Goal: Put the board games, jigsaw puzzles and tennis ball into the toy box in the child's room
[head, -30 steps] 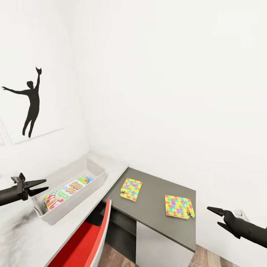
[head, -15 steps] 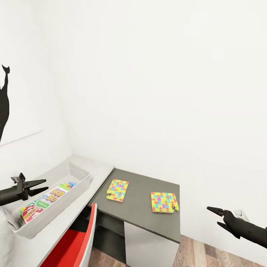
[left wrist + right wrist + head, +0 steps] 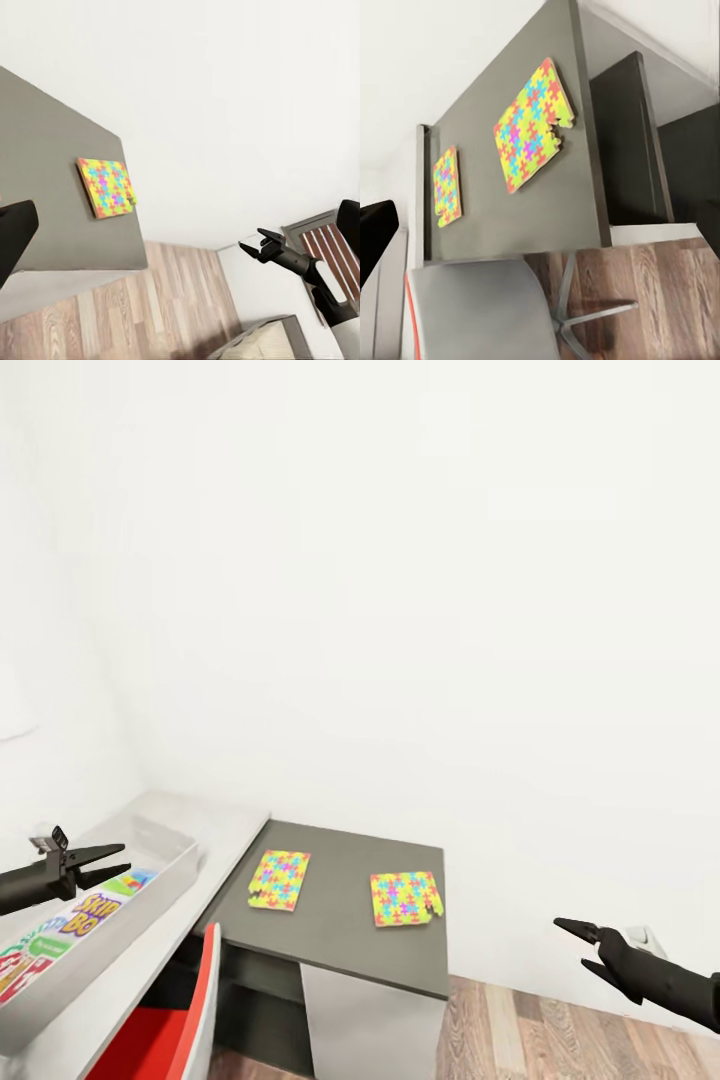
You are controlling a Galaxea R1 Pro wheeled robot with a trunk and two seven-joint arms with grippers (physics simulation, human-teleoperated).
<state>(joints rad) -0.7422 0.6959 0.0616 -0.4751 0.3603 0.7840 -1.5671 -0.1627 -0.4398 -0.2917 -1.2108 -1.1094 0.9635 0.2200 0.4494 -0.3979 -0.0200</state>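
Observation:
The toy box (image 3: pixel 165 838) lies at the left edge of the head view on the table's white top (image 3: pixel 236 826), with a long printed board game (image 3: pixel 62 941) flat inside it. Two jigsaw puzzles (image 3: pixel 278 880) (image 3: pixel 405 898) rest side by side on the lower dark-grey corner section (image 3: pixel 335 935). My left gripper (image 3: pixel 122 859) hovers open and empty over the toy box. My right gripper (image 3: pixel 570 943) is open and empty, out beyond the desk's right end above the floor. The right wrist view holds both puzzles (image 3: pixel 531 124) (image 3: pixel 447 186); the left wrist view holds one puzzle (image 3: pixel 107 187).
A red-and-white chair (image 3: pixel 165 1025) is tucked under the desk in front of the toy box. White walls close in behind the desk. Wood-plank floor (image 3: pixel 560 1030) opens to the right of the grey section.
The camera has swung right, so desk, toy box and puzzles slid left in the picture and the black wall silhouette left it. Both grippers keep their pose, still open.

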